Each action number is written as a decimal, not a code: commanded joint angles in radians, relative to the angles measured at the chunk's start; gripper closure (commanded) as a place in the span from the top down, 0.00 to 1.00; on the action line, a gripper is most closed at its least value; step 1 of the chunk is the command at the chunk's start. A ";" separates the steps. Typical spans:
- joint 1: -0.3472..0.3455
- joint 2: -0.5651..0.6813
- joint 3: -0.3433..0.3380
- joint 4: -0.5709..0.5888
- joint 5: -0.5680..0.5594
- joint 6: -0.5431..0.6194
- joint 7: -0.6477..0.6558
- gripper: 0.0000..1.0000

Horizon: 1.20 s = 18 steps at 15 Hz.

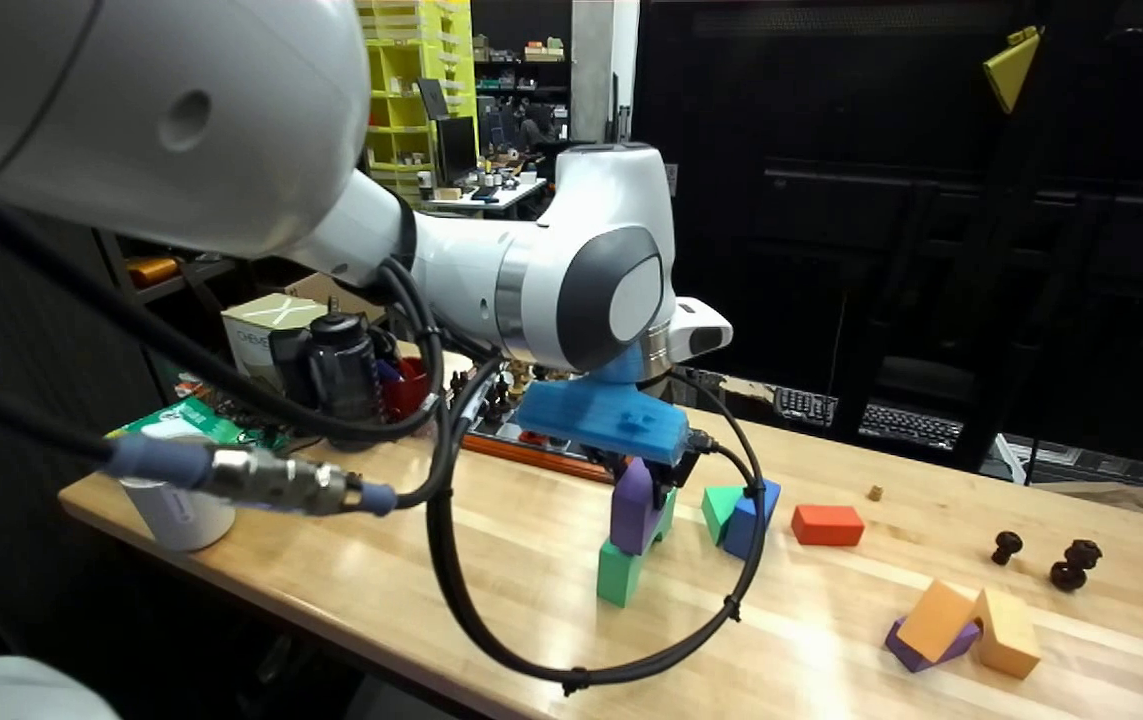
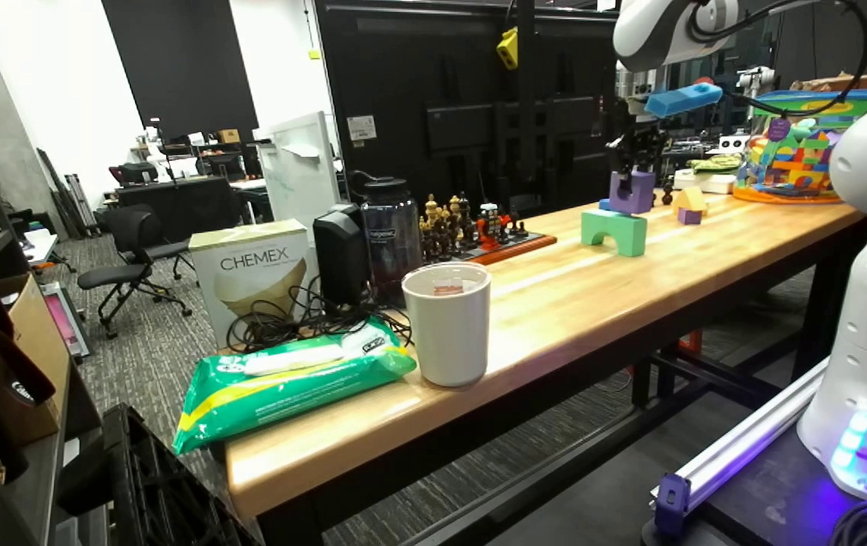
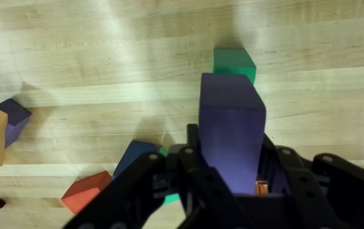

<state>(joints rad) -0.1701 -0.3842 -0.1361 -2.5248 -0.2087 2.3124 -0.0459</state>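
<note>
My gripper (image 3: pixel 229 136) is shut on a purple block (image 3: pixel 231 127), with a finger on each side of it. In an exterior view the purple block (image 2: pixel 634 196) looks U-shaped, its notch upward, beneath the gripper (image 2: pixel 634 163). It also shows in an exterior view (image 1: pixel 634 507). A green arch block (image 2: pixel 634 233) stands on the table, its opening downward. The purple block is over or close above the green arch (image 1: pixel 619 575); I cannot tell whether they touch. In the wrist view the purple block hides most of the green arch (image 3: pixel 234 60).
Beside the gripper lie a green triangle (image 1: pixel 719 508), a blue block (image 1: pixel 751 525) and a red block (image 1: pixel 828 525). Orange blocks (image 1: pixel 1009 635) and a purple one (image 1: pixel 931 655) sit further off. A chessboard (image 2: pixel 524 246), bottle (image 2: pixel 390 235), white cup (image 2: pixel 446 334) and green pack (image 2: pixel 296 387) stand near the table's end.
</note>
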 commanded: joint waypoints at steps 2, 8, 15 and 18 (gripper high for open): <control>0.005 0.032 0.005 0.041 0.019 -0.021 0.007 0.16; 0.007 0.051 0.004 0.059 0.025 -0.026 0.006 0.16; 0.009 0.049 0.006 0.049 0.022 -0.028 0.011 0.16; 0.008 0.046 0.008 0.043 0.018 -0.026 0.014 0.16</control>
<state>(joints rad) -0.1676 -0.3310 -0.1351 -2.4843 -0.2065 2.3060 -0.0435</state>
